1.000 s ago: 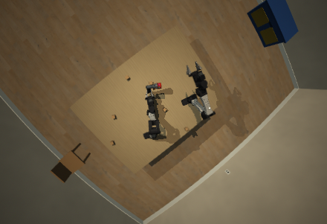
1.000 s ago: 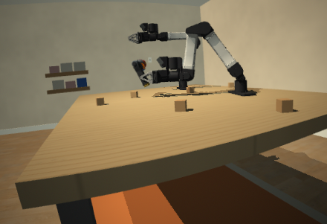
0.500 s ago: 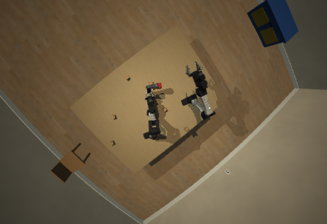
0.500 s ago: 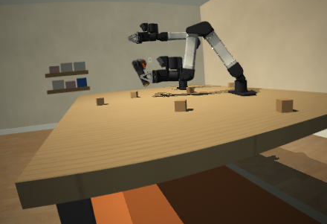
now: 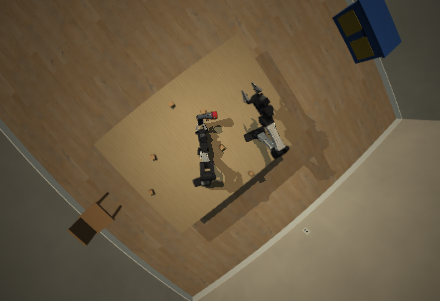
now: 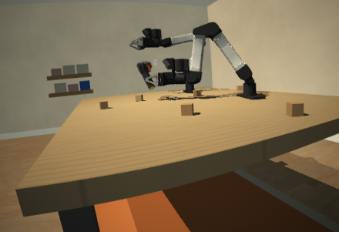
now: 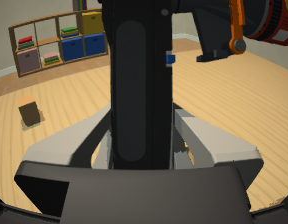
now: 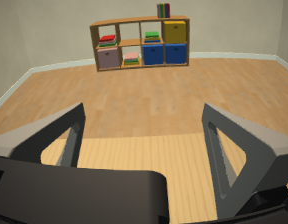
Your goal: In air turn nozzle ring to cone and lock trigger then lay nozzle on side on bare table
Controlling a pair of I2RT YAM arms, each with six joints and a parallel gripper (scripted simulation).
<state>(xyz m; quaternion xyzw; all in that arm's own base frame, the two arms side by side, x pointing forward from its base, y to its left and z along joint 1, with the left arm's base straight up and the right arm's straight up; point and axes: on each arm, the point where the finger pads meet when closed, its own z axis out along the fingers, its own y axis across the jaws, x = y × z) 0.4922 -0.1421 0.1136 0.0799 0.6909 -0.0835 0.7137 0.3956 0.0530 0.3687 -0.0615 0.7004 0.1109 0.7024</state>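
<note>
The hose nozzle (image 5: 206, 116) (image 6: 143, 70) (image 7: 131, 90) is up in the air above the table. My left gripper (image 5: 200, 124) (image 6: 149, 81) (image 7: 142, 110) is shut on its dark handle. The red spray ring (image 5: 214, 115) (image 7: 281, 30) is at the upper right in the left wrist view; its symbols are too small or cut off to read. An orange lock lever (image 7: 237, 25) runs upward from its pivot there, its top cut off. The dark trigger (image 7: 207, 35) shows beside it; the far lever is hidden. My right gripper (image 5: 248, 89) (image 6: 133, 45) (image 8: 143, 110) is open and empty, away from the nozzle.
Several small wooden cubes, including one front cube (image 6: 187, 109) and one at the left (image 7: 30, 112), stand on the table (image 5: 135, 131) (image 6: 115, 132). A shelf unit (image 8: 140, 42) stands beyond the table. The right gripper is to the ring's side of the nozzle.
</note>
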